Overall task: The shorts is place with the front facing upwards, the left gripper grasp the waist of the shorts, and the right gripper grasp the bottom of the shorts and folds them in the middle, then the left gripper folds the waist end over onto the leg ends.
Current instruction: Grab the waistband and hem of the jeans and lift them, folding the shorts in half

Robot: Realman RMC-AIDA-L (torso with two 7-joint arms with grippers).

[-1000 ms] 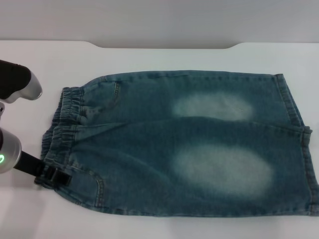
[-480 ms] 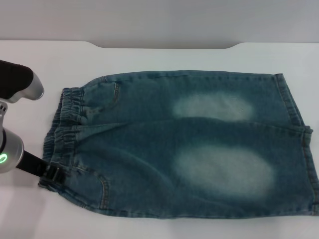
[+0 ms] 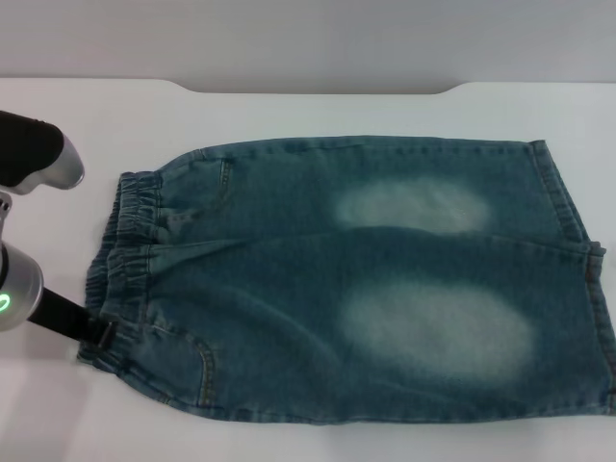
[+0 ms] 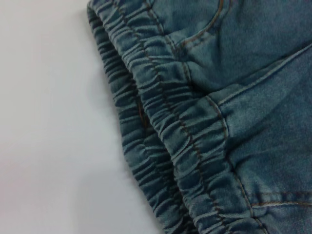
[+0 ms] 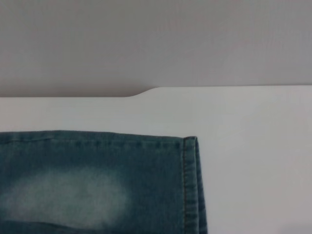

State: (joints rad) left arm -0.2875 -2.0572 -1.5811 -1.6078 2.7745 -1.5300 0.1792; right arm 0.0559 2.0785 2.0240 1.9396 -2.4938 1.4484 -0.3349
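Even, diffuse light is falling from overhead; shadows are staying faint; left wrist view is showing slight softness.

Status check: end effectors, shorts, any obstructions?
Left end effector at near waist corner. Right end effector out of frame. Shorts flat on table, unfolded. Nothing in the way.

One shorts (image 3: 356,279), one claw (image 3: 96,332)

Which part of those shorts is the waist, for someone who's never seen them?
The shorts lie flat on the white table. Follow them to the end by the left claw: that edge is the waist. It alone is puckered; the opposite hems are flat.
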